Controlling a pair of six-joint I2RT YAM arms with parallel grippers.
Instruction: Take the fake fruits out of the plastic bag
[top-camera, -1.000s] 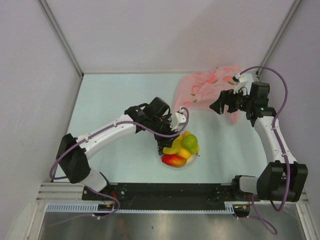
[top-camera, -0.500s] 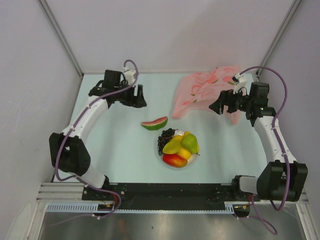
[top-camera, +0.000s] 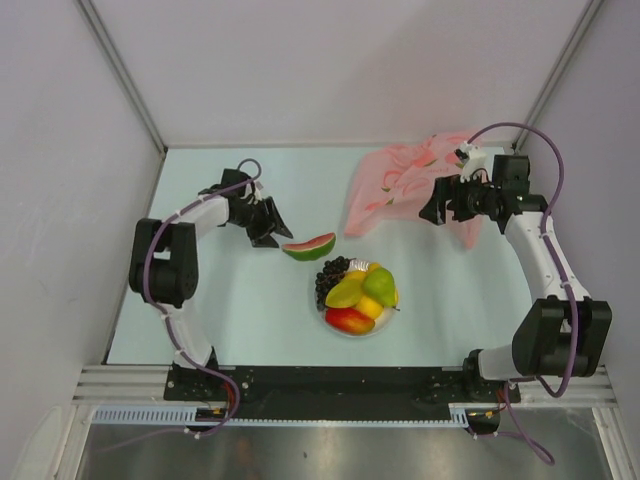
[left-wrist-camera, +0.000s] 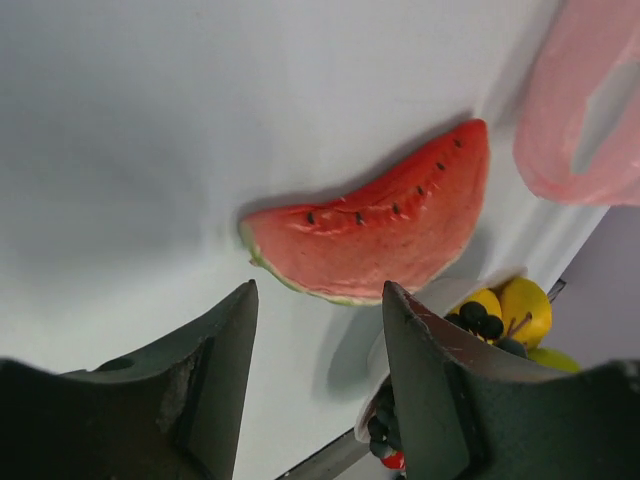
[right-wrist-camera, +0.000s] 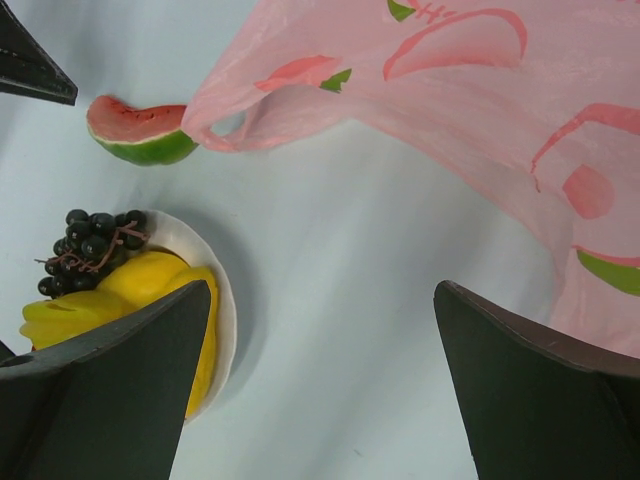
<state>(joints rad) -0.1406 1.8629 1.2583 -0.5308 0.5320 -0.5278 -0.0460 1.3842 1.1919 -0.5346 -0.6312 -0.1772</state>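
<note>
**Fake fruits out, pink bag lies slack**

The left fingers (top-camera: 268, 228), partly apart and empty, sit just left of the watermelon slice (top-camera: 308, 246), which lies alone on the counter (top-camera: 230, 300), apparently not yet added to the other fake fruits (top-camera: 360, 292) piled on the white plate (right-wrist-camera: 228, 300). The right fingers (top-camera: 440, 205), spread wide and empty, hover at the plastic bag (top-camera: 400, 180), far right, likely checking for leftovers.

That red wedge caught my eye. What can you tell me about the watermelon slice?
The watermelon slice is a plastic-looking wedge: red flesh with dark seed dots, thin pale-and-green rind. It lies on its side on the pale table, rind toward the plate, outside the pink bag; nothing grips it.
</note>
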